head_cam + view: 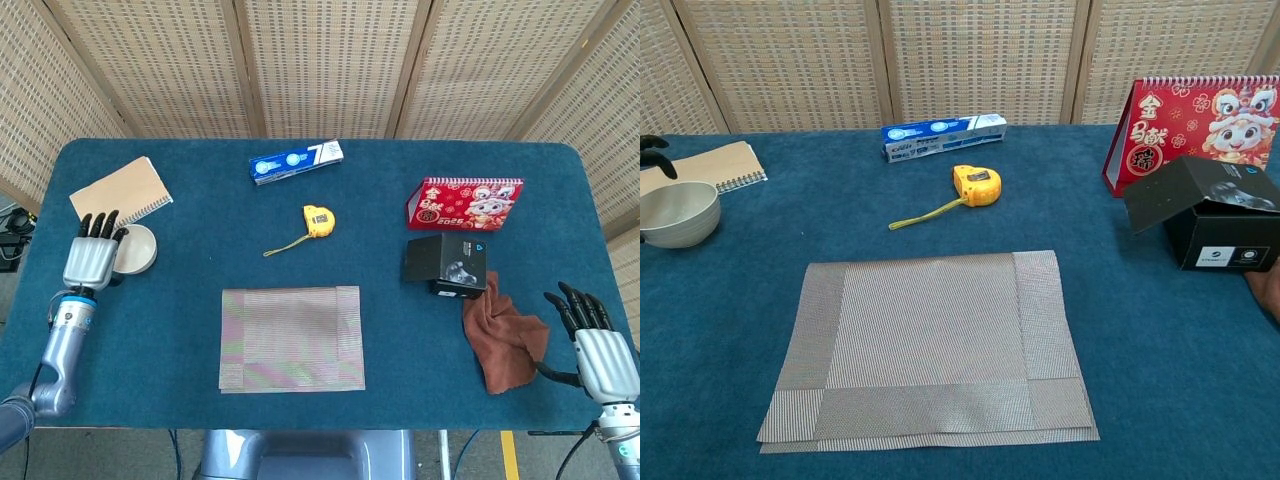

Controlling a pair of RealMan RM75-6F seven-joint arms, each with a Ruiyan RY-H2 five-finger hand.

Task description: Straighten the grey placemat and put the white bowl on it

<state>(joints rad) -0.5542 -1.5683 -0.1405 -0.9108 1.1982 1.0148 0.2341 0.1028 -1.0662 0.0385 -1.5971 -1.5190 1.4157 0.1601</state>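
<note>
The grey placemat (291,338) lies flat at the front middle of the blue table, its edges nearly square to the table's front; in the chest view the placemat (930,345) shows a second layer along its near edge. The white bowl (137,248) is low at the far left, upright, and my left hand (90,262) is letting go of its left rim. In the chest view the bowl (678,213) seems to rest on the table top, with only a dark fingertip (655,148) of that hand showing. My right hand (602,352) hovers at the front right corner, fingers spread, holding nothing.
A spiral notebook (120,188) lies behind the bowl. A blue box (296,161), a yellow tape measure (318,220), a red calendar (464,202) and a black box (446,262) sit further back and right. A brown cloth (505,335) lies beside my right hand.
</note>
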